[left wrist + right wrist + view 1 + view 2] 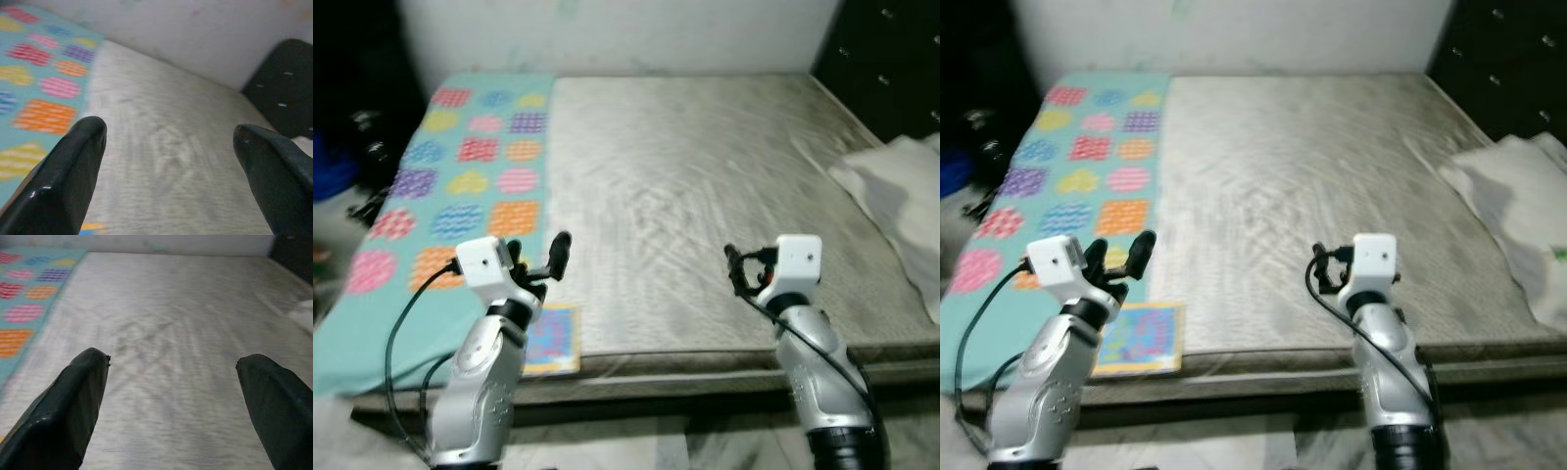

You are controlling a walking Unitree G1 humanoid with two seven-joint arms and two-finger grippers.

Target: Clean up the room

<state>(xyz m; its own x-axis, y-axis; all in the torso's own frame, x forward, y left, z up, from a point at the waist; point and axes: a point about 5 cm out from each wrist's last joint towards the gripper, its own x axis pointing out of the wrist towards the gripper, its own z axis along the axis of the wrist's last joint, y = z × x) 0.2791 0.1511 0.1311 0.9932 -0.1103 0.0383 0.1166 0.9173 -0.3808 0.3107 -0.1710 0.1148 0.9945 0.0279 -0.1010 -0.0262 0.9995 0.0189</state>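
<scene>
1 bare grey mattress [705,196], w/ 1 teal sheet of coloured patches [460,186] over its left part, 1 crumpled white cloth [901,196] at right edge. 2 grippers over near edge: left gripper [168,142] & right gripper [171,377], both spread wide, holding nothing.

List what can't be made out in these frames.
- Dark clutter left of the bed: in shadow in the eye views, unidentifiable.
- White crumpled cloth on the grey mattress: cut off by the right edge.
- Small colourful printed square at the bed's front edge: blurred, print unreadable.
- Black studded panel: partly cut off by the frame edge, identity unclear.
</scene>
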